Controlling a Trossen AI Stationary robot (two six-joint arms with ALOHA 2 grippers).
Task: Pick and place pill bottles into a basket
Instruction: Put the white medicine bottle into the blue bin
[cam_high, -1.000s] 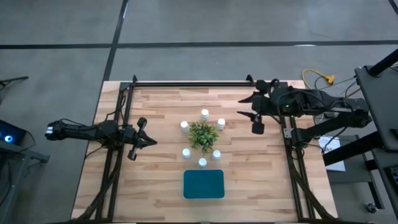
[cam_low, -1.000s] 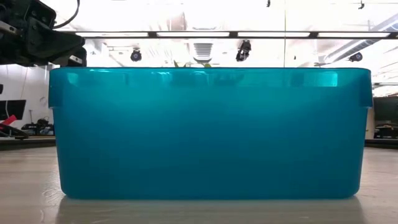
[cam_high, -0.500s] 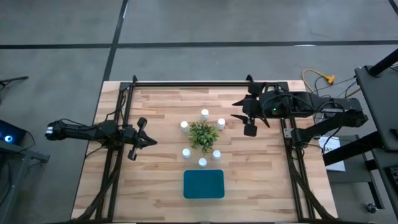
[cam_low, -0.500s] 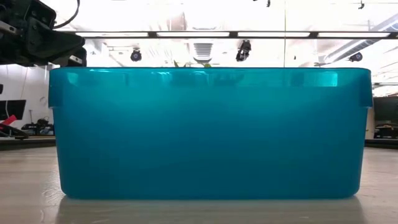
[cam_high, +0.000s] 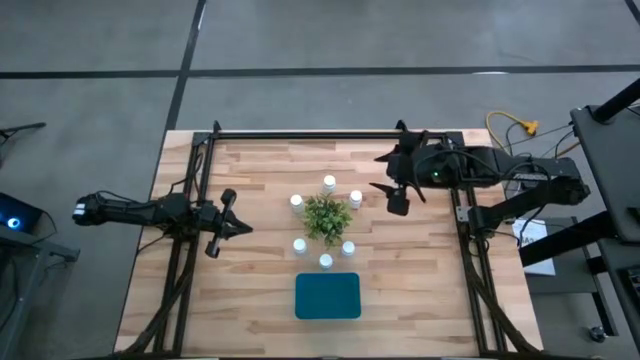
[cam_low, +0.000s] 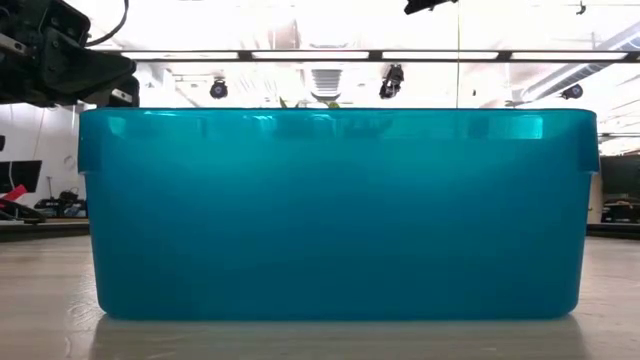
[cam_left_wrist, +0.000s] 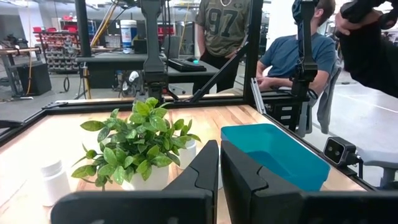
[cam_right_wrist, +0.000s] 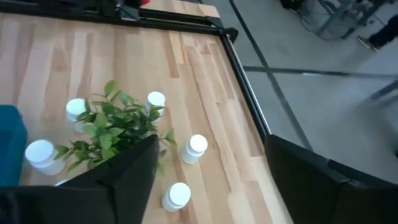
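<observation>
Six pill bottles (cam_high: 329, 182) ring the potted plant (cam_high: 327, 216) at the middle of the wooden surface (cam_high: 260, 280), none of them yet in the basket (cam_high: 327, 296), which sits alone toward six o'clock of the plant. Seen from above, the bottles stand at roughly twelve, one, four, six, eight and ten o'clock around the leaves, each just beside the foliage. The teal tray shows no white inside it from overhead, so by these views the job looks not yet started: all six picks and all six drops remain.

Over the two o'clock part of the surface, the right end effector (cam_high: 385, 172) hangs with its fingers spread wide and nothing between them; its wrist camera looks down on the plant and several bottles (cam_right_wrist: 196, 145) nearby, which suggests the one o'clock bottle (cam_high: 355, 197) is the likeliest first target. At nine o'clock, well apart from the cluster, the left end effector (cam_high: 243, 228) waits with its fingers (cam_left_wrist: 200, 169) drawn nearly together and empty, pointed toward the plant. People stand and sit in the room beyond the surface.
</observation>
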